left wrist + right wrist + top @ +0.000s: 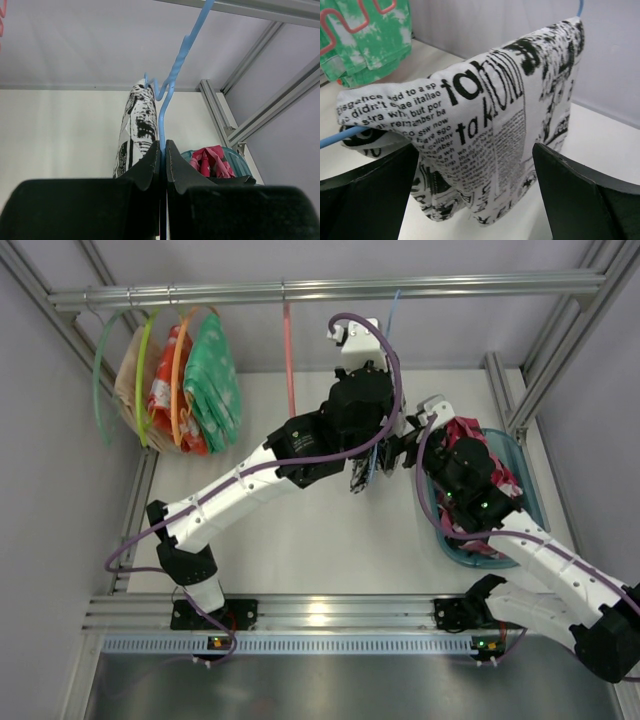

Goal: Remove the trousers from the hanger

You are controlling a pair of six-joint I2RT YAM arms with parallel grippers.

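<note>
While our left gripper [163, 152] clamps the hanger [179, 58], we see our right gripper [476, 150] spread wide, the trousers [510, 105] between its 2 fingers.

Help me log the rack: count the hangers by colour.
green hanger: 1
yellow-green hanger: 1
orange hanger: 1
pink hanger: 1
blue hanger: 1
Total: 5
</note>
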